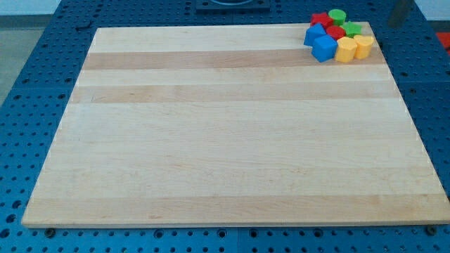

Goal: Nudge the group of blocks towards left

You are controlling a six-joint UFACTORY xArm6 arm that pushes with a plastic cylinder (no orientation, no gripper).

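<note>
A tight group of blocks sits in the top right corner of the wooden board [232, 140]. It holds a red block [322, 19], a green cylinder [337, 15], a second green block [352, 29], a second red block [336, 32], a blue block [313, 34], a blue cube [325, 48], a yellow block [346, 50] and a yellow cylinder [363, 46]. A dark rod comes in at the view's top right, and my tip [394, 26] is just right of the group, apart from the blocks, past the board's right corner.
The board lies on a blue perforated table [28, 84]. A small red object [443, 35] shows at the view's right edge. A dark fixture [232, 3] sits at the top middle.
</note>
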